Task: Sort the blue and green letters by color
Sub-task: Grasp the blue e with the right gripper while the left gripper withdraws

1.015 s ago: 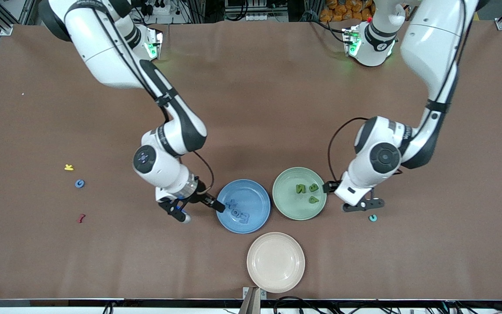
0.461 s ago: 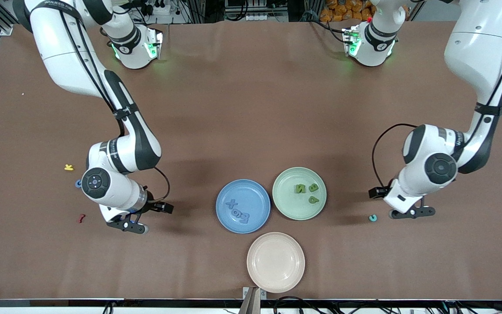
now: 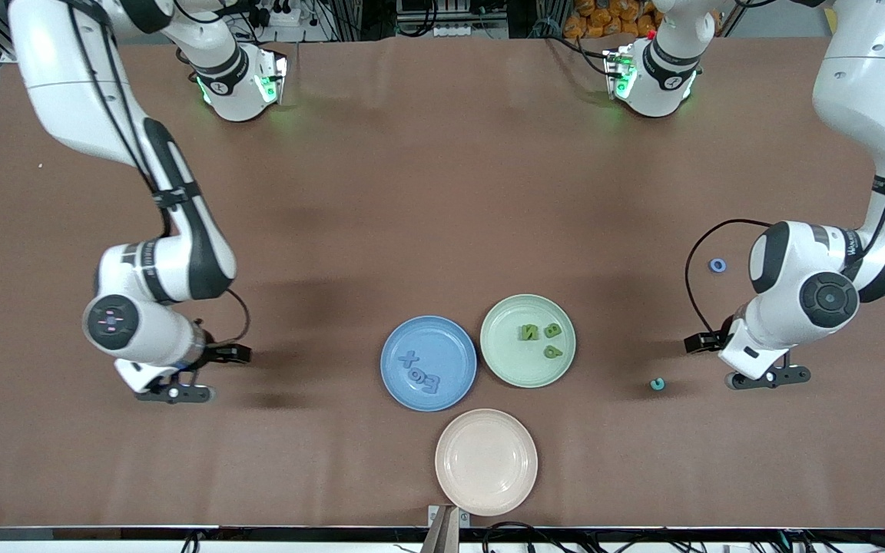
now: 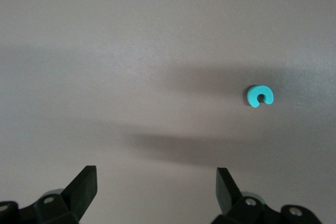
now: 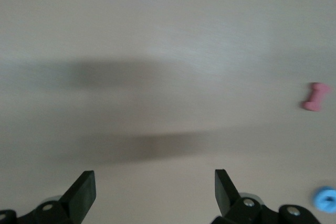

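Several blue letters (image 3: 421,376) lie in the blue plate (image 3: 395,347), and three green letters (image 3: 541,339) lie in the green plate (image 3: 505,362) beside it. A teal C-shaped letter (image 3: 657,384) (image 4: 259,96) rests on the table between the green plate and my left gripper (image 3: 767,378) (image 4: 156,174), which hangs open and empty low over the table. A small blue ring letter (image 3: 717,265) lies farther from the front camera, by the left arm. My right gripper (image 3: 174,394) (image 5: 154,174) is open and empty toward the right arm's end. Its wrist view shows a blue letter (image 5: 325,199).
A cream plate (image 3: 486,461) with nothing in it stands nearest the front camera, below the two coloured plates. A red squiggle (image 5: 316,97) shows in the right wrist view near the blue letter. The right arm's forearm covers the table patch above its gripper.
Both arms have swung outward from the plates toward their own ends of the table. The left arm has uncovered the blue ring; the right arm now covers the yellow and blue letters.
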`<move>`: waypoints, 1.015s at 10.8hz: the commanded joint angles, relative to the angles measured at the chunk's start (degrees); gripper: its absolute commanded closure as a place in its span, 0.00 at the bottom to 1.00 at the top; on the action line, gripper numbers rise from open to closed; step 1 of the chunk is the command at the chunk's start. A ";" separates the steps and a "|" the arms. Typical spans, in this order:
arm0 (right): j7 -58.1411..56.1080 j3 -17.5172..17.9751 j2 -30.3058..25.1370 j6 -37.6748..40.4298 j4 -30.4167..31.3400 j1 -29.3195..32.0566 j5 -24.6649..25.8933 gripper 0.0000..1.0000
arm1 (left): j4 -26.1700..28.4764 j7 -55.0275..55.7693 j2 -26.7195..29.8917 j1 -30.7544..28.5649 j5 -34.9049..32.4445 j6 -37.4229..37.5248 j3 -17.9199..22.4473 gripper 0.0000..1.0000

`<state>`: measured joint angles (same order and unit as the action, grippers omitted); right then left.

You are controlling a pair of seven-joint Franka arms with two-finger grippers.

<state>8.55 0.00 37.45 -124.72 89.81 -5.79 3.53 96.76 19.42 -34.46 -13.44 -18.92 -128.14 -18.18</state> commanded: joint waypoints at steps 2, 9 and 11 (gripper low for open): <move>-15.10 0.96 -7.92 -14.99 19.32 8.93 0.95 0.00 | 4.92 -5.78 9.91 4.03 2.72 0.61 7.00 0.00; -27.19 0.96 -7.14 -17.40 23.13 20.28 0.95 0.00 | 9.95 -15.37 27.06 6.93 14.60 11.56 12.45 0.00; -26.57 0.96 -6.61 -17.75 23.13 20.29 0.69 0.00 | 8.02 -20.27 29.88 6.33 19.16 17.71 12.64 0.00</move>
<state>-18.56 -0.04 32.02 -141.94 111.17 13.31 3.57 104.56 4.64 -8.90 -7.64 -4.77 -116.04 -7.04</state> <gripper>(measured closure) 0.000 0.000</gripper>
